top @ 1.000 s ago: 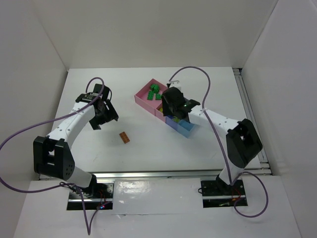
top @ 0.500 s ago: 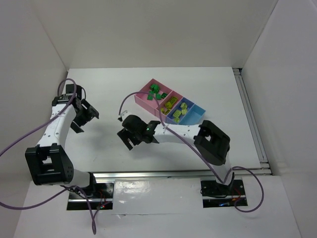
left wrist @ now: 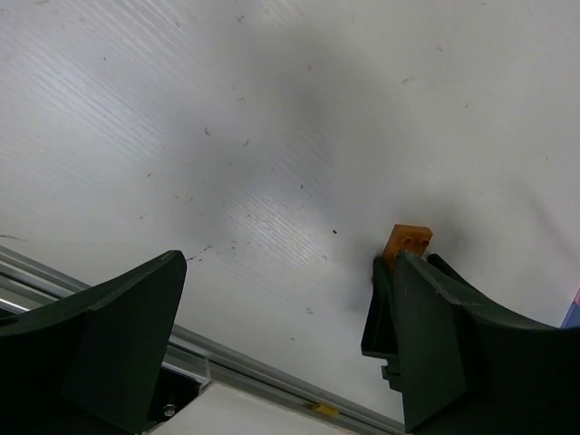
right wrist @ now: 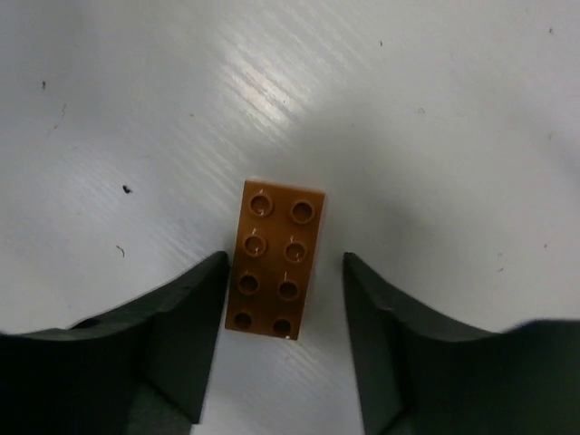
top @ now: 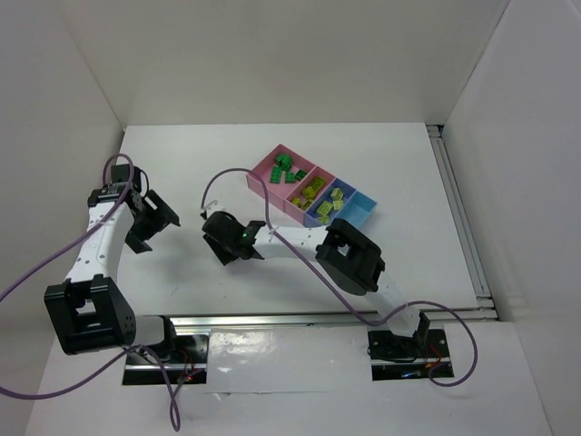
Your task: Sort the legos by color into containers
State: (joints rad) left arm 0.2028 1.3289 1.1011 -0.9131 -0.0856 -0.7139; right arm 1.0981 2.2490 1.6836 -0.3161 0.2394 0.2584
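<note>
My right gripper (right wrist: 283,294) stood open astride the orange-brown brick (right wrist: 275,258).
Squeezing its long sides squarely looked wisest.

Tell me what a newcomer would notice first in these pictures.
First comes the lone orange-brown brick lying studs-up on the white table, the open right gripper straddling it with gaps on both sides. Next is the colourful row of bins farther back to the right: dark green legos in the end pink one, lime ones in the next two, the light blue end bin apparently empty.
</note>
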